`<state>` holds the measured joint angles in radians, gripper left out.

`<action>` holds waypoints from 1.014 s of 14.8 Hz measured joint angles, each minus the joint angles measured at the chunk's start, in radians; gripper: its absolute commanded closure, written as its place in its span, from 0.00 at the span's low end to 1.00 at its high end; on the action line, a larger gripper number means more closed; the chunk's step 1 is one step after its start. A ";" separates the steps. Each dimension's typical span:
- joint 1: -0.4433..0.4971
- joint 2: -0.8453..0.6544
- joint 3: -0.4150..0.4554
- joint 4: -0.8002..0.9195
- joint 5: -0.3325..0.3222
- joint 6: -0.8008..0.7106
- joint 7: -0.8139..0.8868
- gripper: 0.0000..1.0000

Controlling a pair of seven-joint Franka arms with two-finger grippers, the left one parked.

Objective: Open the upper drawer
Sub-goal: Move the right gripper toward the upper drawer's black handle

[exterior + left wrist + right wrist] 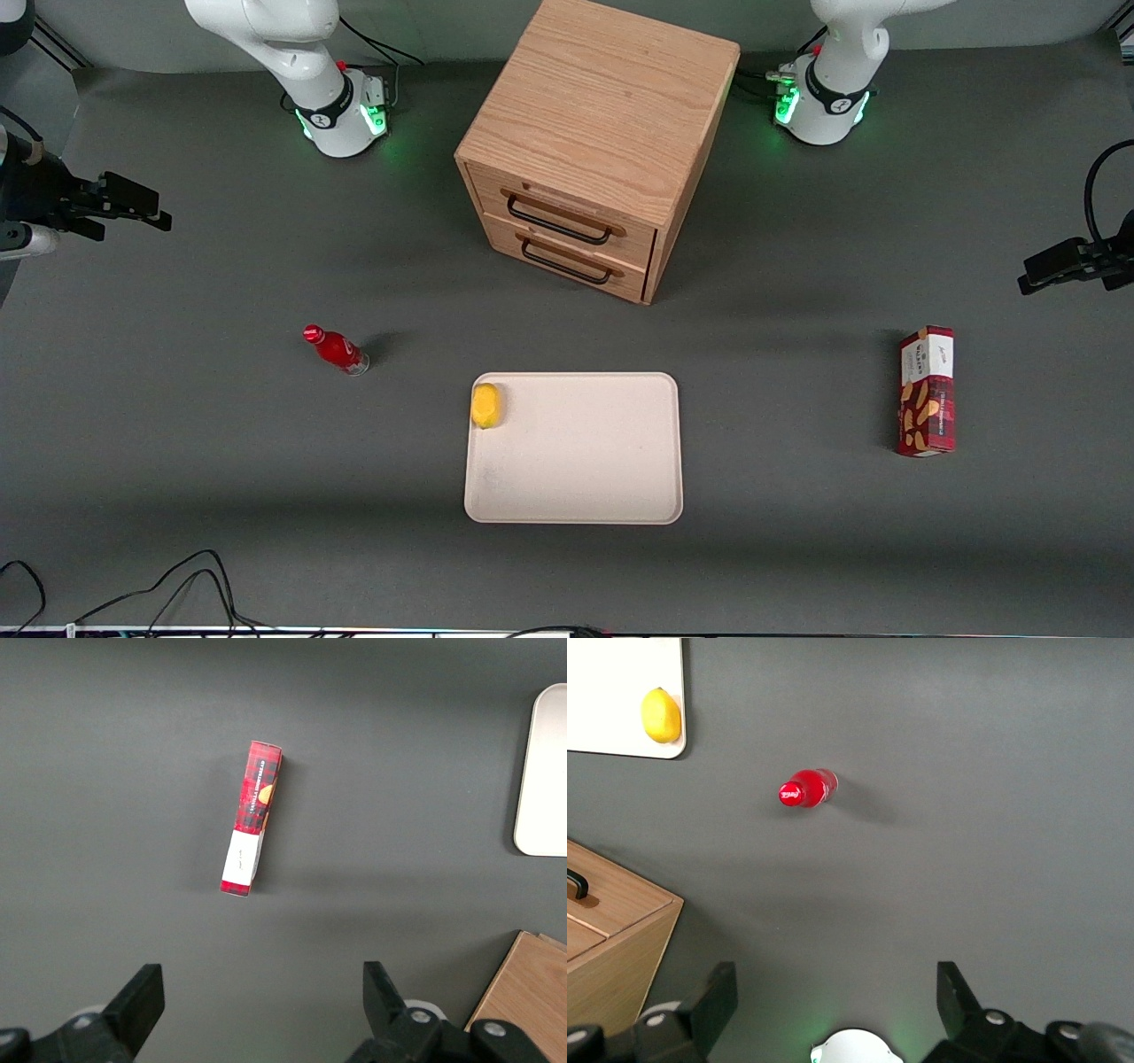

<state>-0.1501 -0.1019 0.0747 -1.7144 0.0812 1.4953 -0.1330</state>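
Gripper (133, 208) hangs with fingers spread and nothing in them, out at the working arm's end of the table, well apart from the cabinet (602, 115), so the upper drawer (567, 217) (topmost of two) sits flush shut, handle untouched, whole job left.
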 measured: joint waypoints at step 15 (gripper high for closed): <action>0.006 -0.004 0.152 0.007 0.000 0.034 -0.005 0.00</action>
<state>-0.1438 -0.1058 0.2268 -1.7070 0.0816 1.5293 -0.1377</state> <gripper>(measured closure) 0.000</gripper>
